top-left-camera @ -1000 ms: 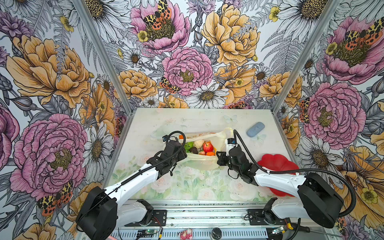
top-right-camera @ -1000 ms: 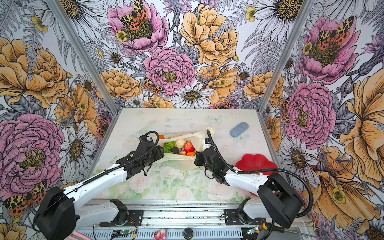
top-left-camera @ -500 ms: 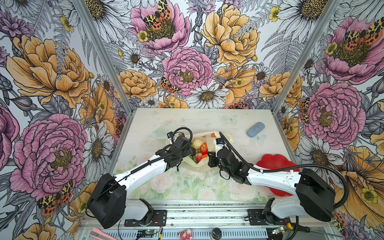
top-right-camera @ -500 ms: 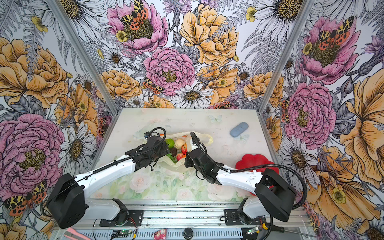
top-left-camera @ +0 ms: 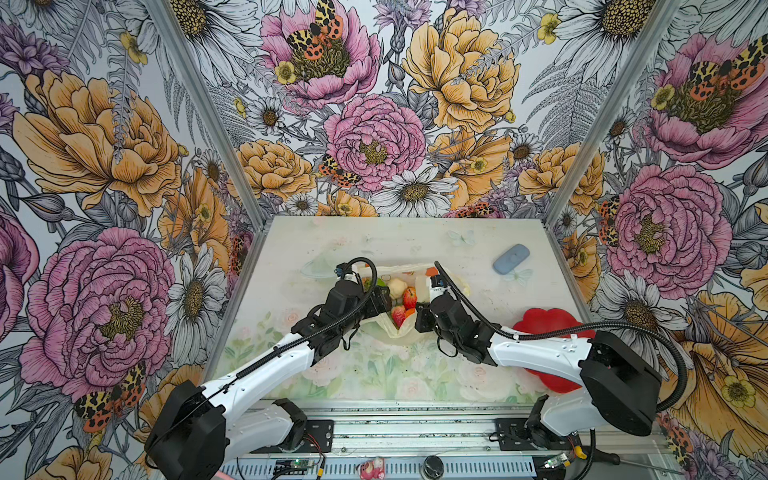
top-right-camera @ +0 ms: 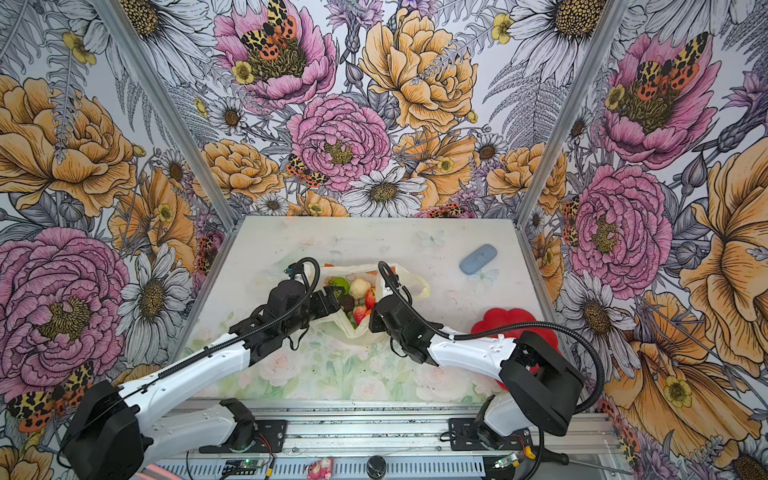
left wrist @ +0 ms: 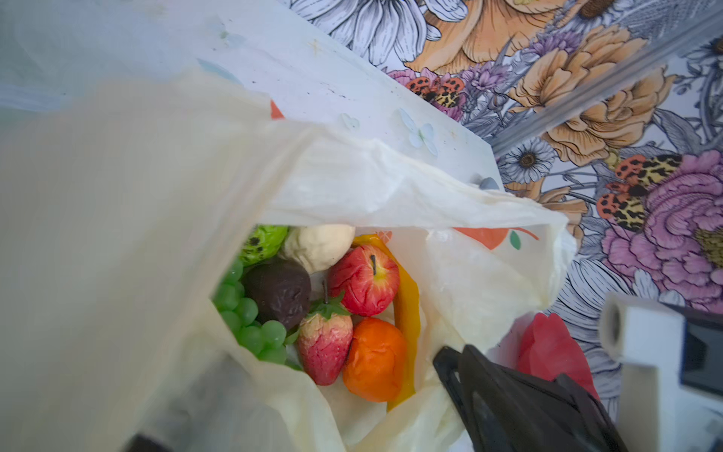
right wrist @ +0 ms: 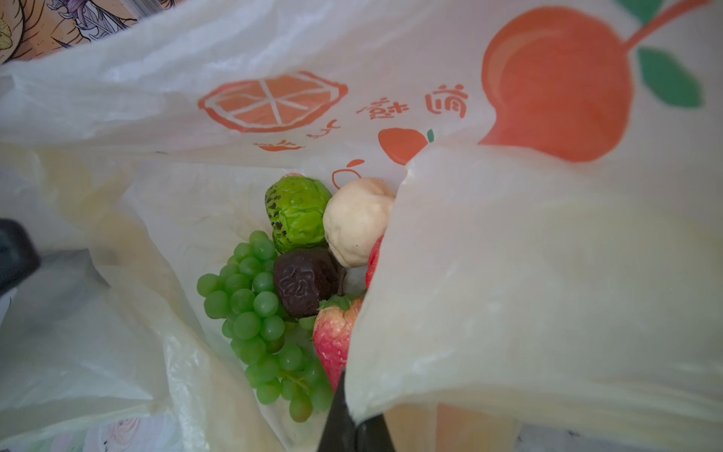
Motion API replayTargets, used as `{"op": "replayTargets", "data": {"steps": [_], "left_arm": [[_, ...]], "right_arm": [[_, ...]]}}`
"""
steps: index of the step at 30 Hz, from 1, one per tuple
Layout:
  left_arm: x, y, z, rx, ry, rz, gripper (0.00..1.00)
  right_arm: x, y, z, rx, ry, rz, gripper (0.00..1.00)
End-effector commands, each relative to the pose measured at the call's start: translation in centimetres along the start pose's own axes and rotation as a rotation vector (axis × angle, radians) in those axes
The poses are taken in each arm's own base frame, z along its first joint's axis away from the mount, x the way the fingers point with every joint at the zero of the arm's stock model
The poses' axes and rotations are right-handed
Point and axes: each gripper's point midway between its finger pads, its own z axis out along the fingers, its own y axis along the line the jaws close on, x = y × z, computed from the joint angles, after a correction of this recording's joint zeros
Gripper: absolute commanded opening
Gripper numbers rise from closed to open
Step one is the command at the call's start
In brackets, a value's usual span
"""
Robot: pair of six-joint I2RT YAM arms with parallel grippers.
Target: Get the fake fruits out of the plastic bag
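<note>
The left pincer (top-left-camera: 384, 301) and right pincer (top-left-camera: 419, 316) have drawn closer together since a second ago, narrowing the mouth of the bag (left wrist: 391, 188), which sits on the worktop (top-left-camera: 374, 241) between them. The right pincer is clamped on the bag's right rim; the left pincer is at the left rim — its jaws stand wide open. Inside the bag lie grapes (right wrist: 258, 317), a strawberry (left wrist: 324, 348), an orange (left wrist: 373, 360), an apple (left wrist: 364, 280), a banana (left wrist: 409, 313), a mangosteen (right wrist: 305, 281), a bumpy green fruit (right wrist: 297, 213) and a pale pear (right wrist: 358, 221) — all bunched together.
</note>
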Motion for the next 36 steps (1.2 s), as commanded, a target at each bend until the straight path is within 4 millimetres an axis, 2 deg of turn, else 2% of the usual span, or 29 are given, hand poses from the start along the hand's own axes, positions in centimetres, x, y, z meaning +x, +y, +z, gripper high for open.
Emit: {"op": "replayTargets", "data": {"steps": [1,4,6,11,14,18,22,24,28,32,36], "left_arm": [[-2.0,-2.0,-0.6,0.085,-0.014,0.049,0.86],[-2.1,2.4,-0.5,-0.187,-0.003,0.049,0.89],[-2.1,3.9,-0.4,-0.294,0.009,0.068,0.91],[-1.9,5.5,-0.6,-0.483,0.018,0.086,0.92],[-2.0,6.4,-0.6,-0.567,0.012,0.087,0.88],[-2.3,7.7,-0.7,-0.601,0.002,0.050,0.71],[-2.0,9.7,-0.8,-0.597,0.019,0.001,0.52],[-1.7,10.8,-0.5,-0.550,0.018,-0.041,0.39],[-0.8,12.8,0.2,-0.412,0.011,-0.155,0.16],[-0.5,15.8,0.1,-0.397,0.000,-0.241,0.02],[-0.2,15.7,1.1,-0.292,0.010,-0.292,0.00]], "right_arm": [[-1.2,1.0,0.4,-0.030,-0.022,0.030,0.00],[-1.3,1.2,0.5,-0.037,-0.020,0.033,0.00],[-1.3,1.3,0.6,-0.039,-0.016,0.033,0.00],[-1.7,2.1,0.6,-0.053,-0.020,0.021,0.00],[-2.2,2.9,0.3,-0.072,-0.036,0.011,0.00],[-2.6,1.9,0.0,-0.027,-0.059,0.016,0.00],[-2.7,-0.2,0.2,-0.029,-0.061,0.095,0.00],[-3.0,-1.3,0.4,-0.057,-0.060,0.153,0.00],[-3.8,-2.0,0.9,-0.108,-0.059,0.188,0.00],[-6.7,-4.2,2.0,-0.107,-0.097,0.220,0.00],[-10.6,-5.2,3.7,-0.198,-0.142,0.260,0.00]]}}
